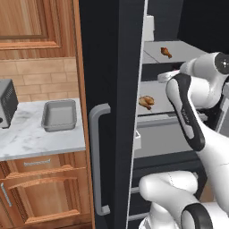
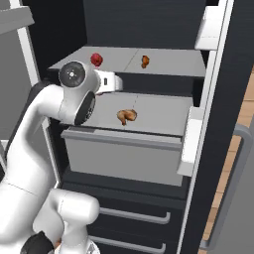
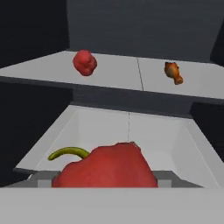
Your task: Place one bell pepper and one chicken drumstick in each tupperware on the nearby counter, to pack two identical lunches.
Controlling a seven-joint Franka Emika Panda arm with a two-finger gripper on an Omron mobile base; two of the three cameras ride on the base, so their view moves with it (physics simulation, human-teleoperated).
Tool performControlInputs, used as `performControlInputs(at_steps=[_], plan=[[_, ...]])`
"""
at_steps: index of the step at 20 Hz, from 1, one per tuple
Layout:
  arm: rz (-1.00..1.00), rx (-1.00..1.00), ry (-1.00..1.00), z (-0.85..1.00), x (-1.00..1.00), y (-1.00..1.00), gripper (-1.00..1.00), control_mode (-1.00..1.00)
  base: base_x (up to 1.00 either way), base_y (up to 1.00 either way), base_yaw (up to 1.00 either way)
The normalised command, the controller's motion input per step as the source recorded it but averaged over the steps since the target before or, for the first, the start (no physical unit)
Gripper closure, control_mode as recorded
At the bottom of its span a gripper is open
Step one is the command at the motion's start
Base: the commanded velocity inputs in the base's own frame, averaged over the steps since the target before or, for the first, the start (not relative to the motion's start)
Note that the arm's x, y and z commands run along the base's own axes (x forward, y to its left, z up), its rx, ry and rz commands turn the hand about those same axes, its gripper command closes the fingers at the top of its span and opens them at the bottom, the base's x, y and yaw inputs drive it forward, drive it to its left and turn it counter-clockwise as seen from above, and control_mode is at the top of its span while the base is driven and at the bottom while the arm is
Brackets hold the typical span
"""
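– On the upper fridge shelf (image 2: 168, 62), what do you read in the hand view?

– Entry: you have one red bell pepper (image 3: 85, 62) at 11 o'clock and one chicken drumstick (image 3: 173, 72) at 1 o'clock, well apart on the same shelf. The drumstick's thin bone end points toward 4 o'clock.

– And close to the camera?

– A second bell pepper (image 3: 107, 168) sits at 6 o'clock, large in the frame. Its green stem curls out toward 9 o'clock. Behind it lies the flat lower shelf (image 3: 131, 127).

– State of the jaws?

– Closed on the near pepper, it seems. The gripper (image 2: 117, 82) reaches into the fridge between the two shelves. Its tips show on both sides of the near pepper, so it looks held.

– Other task items?

– The second drumstick (image 2: 126, 116) lies on the lower shelf, at about 4 o'clock from the gripper in the right base view. The grey rectangular tupperware (image 1: 59, 127) stands on the marble counter (image 1: 27, 138), nothing visible inside it. It sits at 9 o'clock from the dark fridge door (image 1: 112, 67), with the toaster oven (image 1: 6, 105) further toward 9 o'clock.
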Motion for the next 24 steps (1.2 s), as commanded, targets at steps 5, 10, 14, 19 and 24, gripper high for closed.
performControlInputs(at_steps=[5, 10, 14, 19, 24], plan=[[0.01, 0.00, 0.04, 0.00, -0.80, -0.07, 1.00, 1.00, -0.20, 0.00, 0.00], [0.00, 0.00, 0.00, 0.00, 0.00, 0.00, 1.00, 1.00, -1.00, 0.00, 0.00], [0.00, 0.00, 0.00, 0.00, 0.00, 0.00, 1.00, 1.00, -1.00, 0.00, 0.00], [0.00, 0.00, 0.00, 0.00, 0.00, 0.00, 1.00, 1.00, -0.90, 0.20, 0.00], [0.00, 0.00, 0.00, 0.00, 0.00, 0.00, 1.00, 1.00, -0.36, 0.81, 0.00]])
